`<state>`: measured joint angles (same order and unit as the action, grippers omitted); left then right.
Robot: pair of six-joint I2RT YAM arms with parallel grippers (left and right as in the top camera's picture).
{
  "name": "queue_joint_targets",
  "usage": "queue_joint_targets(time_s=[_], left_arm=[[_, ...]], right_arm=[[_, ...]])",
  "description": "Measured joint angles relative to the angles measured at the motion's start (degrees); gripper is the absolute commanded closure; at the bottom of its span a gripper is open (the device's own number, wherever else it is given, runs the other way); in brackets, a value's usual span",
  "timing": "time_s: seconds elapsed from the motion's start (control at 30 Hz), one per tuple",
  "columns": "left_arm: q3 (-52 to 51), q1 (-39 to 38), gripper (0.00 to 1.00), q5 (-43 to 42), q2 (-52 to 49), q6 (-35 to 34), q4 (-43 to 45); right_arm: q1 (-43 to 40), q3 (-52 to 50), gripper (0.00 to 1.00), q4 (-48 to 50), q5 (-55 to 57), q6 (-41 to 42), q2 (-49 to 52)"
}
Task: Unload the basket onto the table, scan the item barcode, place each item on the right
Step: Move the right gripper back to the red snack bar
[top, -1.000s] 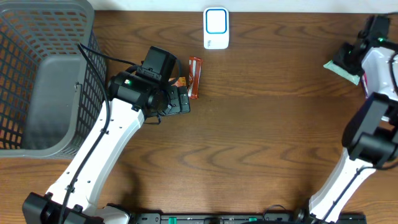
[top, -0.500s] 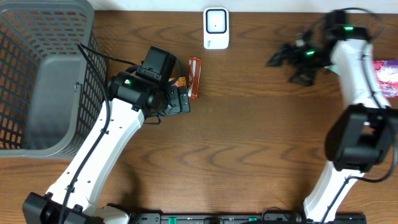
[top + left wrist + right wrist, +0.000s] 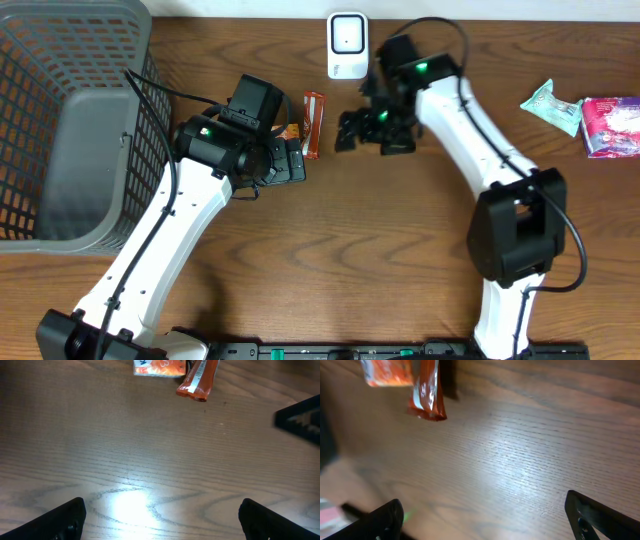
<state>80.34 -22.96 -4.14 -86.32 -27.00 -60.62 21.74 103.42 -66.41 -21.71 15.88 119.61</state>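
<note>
Moved since earlier: right arm has swung in from the far right edge to the table's middle; teal packet [image 3: 550,105] it had over there now lies on the wood beside a pink packet [image 3: 610,125]. Left arm unchanged.
Overhead, right gripper [image 3: 345,132]: points left, just right of the red snack bar [image 3: 313,123], apart from it; jaws spread, nothing in them.
Overhead, left gripper [image 3: 300,162]: below and beside the bar, partly covering an orange packet [image 3: 290,131]; its jaws are hard to read from this angle.
Overhead, scanner [image 3: 347,45]: white, at the back edge, near the bar and right gripper.
Overhead, basket [image 3: 20,120]: grey mesh, far left.
Left wrist, left gripper [image 3: 161,510]: fingers [image 3: 65,520] wide apart at the lower corners, bare wood between, holding nothing.
Left wrist, items: red snack bar [image 3: 198,380] at the top, orange packet [image 3: 160,367] touching its left side; dark blurred shape at the right edge, cannot tell which part.
Right wrist, right gripper [image 3: 482,510]: fingers [image 3: 600,520] fully spread, empty.
Right wrist, items: red snack bar [image 3: 427,395] upper left, flat on the table, orange packet [image 3: 387,372] beside it.
</note>
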Motion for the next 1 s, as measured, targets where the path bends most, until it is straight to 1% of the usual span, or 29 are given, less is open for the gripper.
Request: queue_joint_targets(time_s=[0.17,0.5,1.0], left_arm=[[0.0,0.0,0.02,0.0,0.0,0.0,0.02],[0.0,0.0,0.02,0.0,0.0,0.02,0.0],[0.0,0.0,0.02,0.0,0.0,0.0,0.0]], right_arm=[[2.27,0.0,0.01,0.48,4.22,0.17,0.0],[1.09,0.0,0.01,1.62,6.62,1.95,0.0],[1.09,-0.02,0.01,7.96,11.47,2.16,0.0]])
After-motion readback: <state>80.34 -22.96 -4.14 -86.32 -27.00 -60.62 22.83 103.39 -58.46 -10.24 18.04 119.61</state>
